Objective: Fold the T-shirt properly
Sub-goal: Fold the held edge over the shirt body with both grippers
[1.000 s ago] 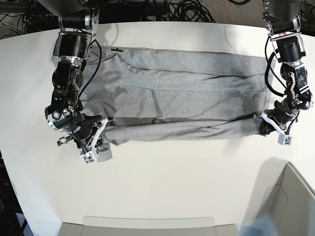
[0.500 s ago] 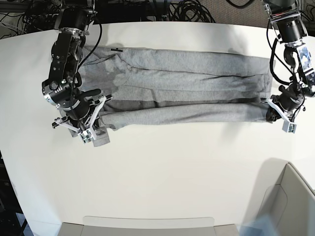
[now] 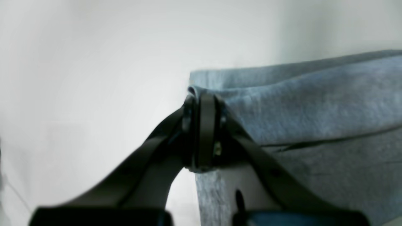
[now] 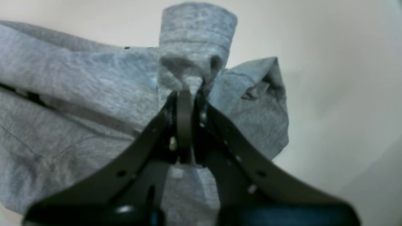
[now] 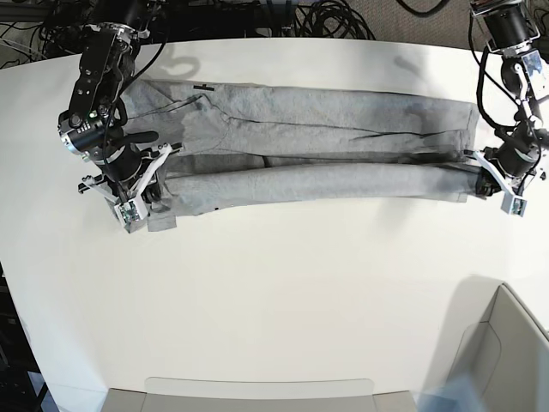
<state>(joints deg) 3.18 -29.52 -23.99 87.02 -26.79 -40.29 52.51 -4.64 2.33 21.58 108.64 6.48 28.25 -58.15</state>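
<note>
T-shirt point(image 3: 314, 110) cropped at frame edge, lettering hidden

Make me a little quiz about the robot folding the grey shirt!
1. True or false: both hands are shut on the T-shirt.
2. What small black thing shows on the cloth near the far edge of the table? A) a button B) a neck label C) a zip
3. Fill in: the shirt lies stretched in a long band between the left hand and the ____ hand.

Key: 1 true; 2 B, the neck label; 3 right.
</note>
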